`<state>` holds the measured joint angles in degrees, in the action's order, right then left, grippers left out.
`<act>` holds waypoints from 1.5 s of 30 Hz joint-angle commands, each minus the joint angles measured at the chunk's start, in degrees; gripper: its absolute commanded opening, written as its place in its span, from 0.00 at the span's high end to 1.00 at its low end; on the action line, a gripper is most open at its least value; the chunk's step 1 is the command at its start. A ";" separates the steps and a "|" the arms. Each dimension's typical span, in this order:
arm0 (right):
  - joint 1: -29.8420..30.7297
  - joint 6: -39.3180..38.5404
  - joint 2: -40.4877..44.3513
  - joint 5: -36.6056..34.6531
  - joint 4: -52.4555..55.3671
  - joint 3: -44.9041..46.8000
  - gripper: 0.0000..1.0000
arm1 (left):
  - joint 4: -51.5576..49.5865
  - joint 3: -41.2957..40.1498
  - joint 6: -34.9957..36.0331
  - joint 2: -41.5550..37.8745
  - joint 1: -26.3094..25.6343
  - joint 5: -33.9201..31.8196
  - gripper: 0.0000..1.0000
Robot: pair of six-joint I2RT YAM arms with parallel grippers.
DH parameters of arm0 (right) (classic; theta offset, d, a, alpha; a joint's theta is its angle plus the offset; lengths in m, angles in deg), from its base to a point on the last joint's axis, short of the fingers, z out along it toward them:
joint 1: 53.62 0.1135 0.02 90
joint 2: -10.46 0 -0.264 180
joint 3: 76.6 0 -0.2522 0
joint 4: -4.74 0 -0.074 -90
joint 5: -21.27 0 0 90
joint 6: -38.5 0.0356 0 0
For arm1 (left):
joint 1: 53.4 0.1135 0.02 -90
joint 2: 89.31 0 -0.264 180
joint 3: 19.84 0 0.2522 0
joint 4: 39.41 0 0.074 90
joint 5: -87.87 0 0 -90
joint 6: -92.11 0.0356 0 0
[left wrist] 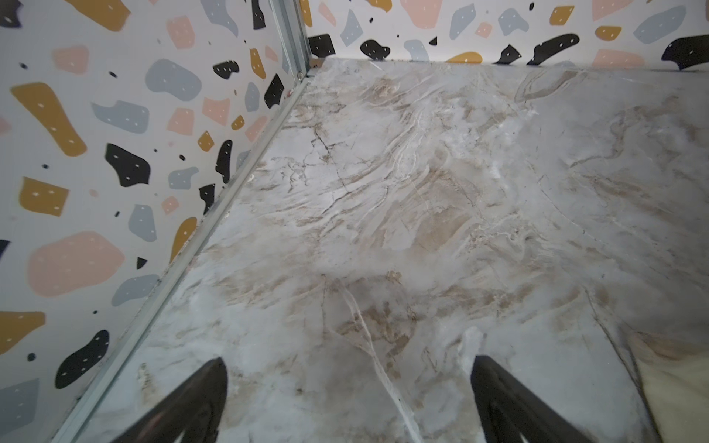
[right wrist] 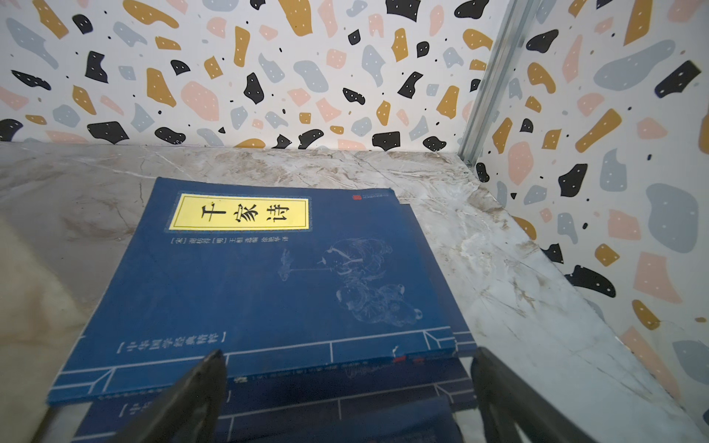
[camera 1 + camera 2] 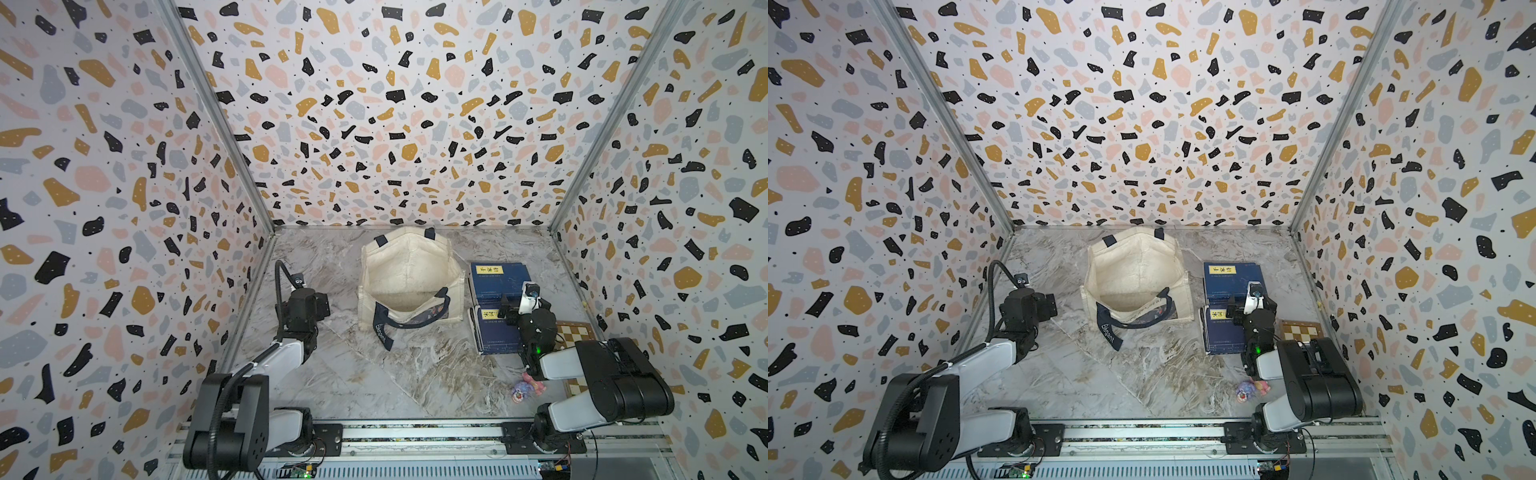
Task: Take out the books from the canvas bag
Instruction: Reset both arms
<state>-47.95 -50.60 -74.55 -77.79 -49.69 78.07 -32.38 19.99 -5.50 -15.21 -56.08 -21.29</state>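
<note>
Books (image 3: 496,286), flat navy volumes with yellow title labels, lie in two stacks on the marble table (image 3: 374,374) just beside the cream canvas bag (image 3: 409,276) with navy strap handles, on the bag's right-arm side. The right gripper (image 2: 347,354) is over the stacks, fingers spread wide, holding nothing. The left gripper (image 1: 347,358), off the bag's opposite side, is likewise wide and empty above bare marble.
</note>
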 commanded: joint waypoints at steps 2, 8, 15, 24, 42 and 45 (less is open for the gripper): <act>-0.38 -0.32 0.67 1.20 -1.26 -0.45 0.01 | 8.04 -0.16 2.30 2.38 0.13 8.28 0.01; -0.48 -0.22 0.64 1.34 -1.30 -0.45 0.01 | 9.15 0.40 5.16 4.75 0.13 14.63 0.01; -0.52 -0.19 0.69 1.49 -1.38 -0.47 0.01 | 19.04 -6.30 6.36 3.83 0.13 18.11 0.01; -0.44 -0.26 0.66 1.41 -1.31 -0.45 0.01 | 23.24 -7.49 7.12 5.18 -1.10 15.91 0.01; -0.22 -0.32 0.61 0.95 -1.26 -0.53 0.01 | 22.98 -7.61 7.09 4.82 -1.03 16.12 0.01; -0.19 -0.34 0.56 0.92 -1.25 -0.53 0.01 | 23.71 -7.54 7.36 5.61 -1.01 16.65 0.01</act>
<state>-48.30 -50.60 -74.55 -76.89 -49.69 78.07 -12.60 12.91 1.12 -9.85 -56.95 -5.36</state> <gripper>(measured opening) 0.994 0.992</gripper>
